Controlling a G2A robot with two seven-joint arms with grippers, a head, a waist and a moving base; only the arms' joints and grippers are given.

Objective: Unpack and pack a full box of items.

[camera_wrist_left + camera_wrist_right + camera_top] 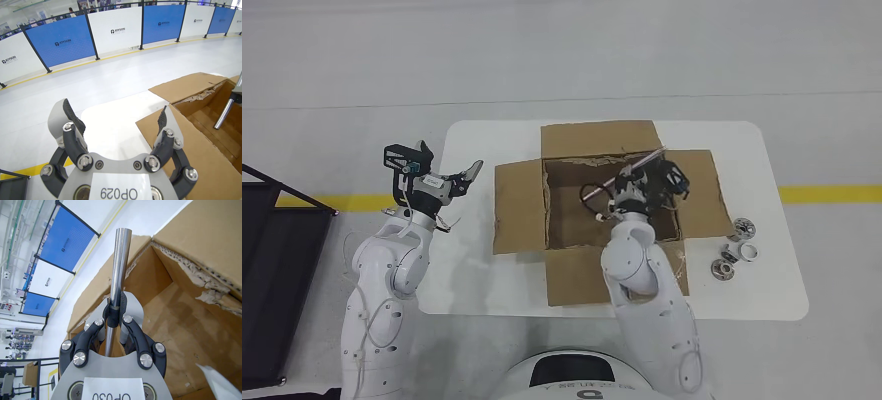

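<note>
Right tool (115,306) clamps steel rod (121,262) over open box (612,140), left tool (115,106) gaping at left; prob. unpacking, next needs rod carried right onto worktop (762,290).

the box (517,205) is brown, the rod (121,262) silver, the table (474,288) white.

Cardboard box (517,205), flaps open; shiny rod (121,262) over its inside; round parts (734,252) beside.

Box (567,215) mouth open; flaps (517,207) spread aside; rod (119,266) held slantwise over opening.
</note>
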